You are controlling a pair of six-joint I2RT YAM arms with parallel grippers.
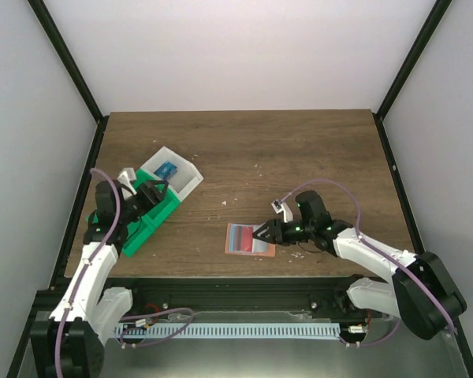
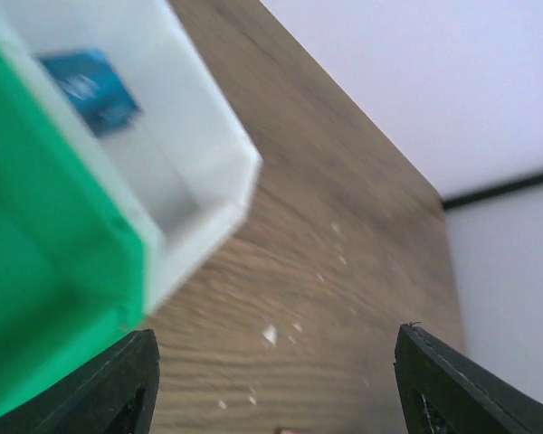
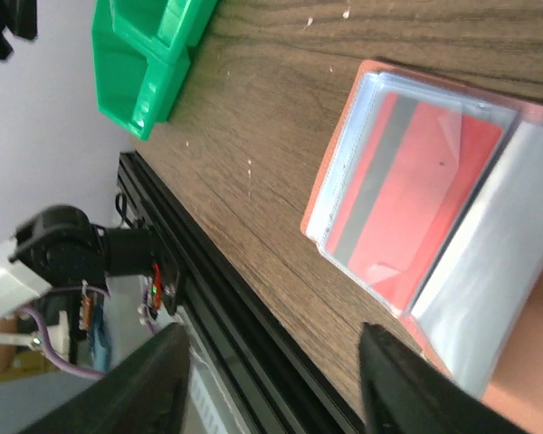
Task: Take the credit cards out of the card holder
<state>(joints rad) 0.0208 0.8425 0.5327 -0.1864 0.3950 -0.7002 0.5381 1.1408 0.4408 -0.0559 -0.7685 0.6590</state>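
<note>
The card holder (image 1: 262, 247) lies open on the table near its front edge, light panels with orange edging. A red credit card (image 3: 416, 199) with a dark stripe sits in its clear left pocket (image 1: 240, 236). My right gripper (image 1: 260, 233) hovers low over the holder's middle, and in the right wrist view it (image 3: 271, 389) is open with table, the front rail and part of the holder between and ahead of the fingers. A blue credit card (image 1: 167, 170) lies in the white tray (image 1: 191, 169). My left gripper (image 1: 154, 193) is open and empty beside that tray (image 2: 276, 389), with the blue card (image 2: 90, 88) seen ahead.
A green tray (image 1: 142, 228) sits against the white tray (image 2: 208, 181) at the table's left. The black front rail (image 3: 217, 298) runs just below the card holder. Small white specks (image 2: 270, 334) dot the wood.
</note>
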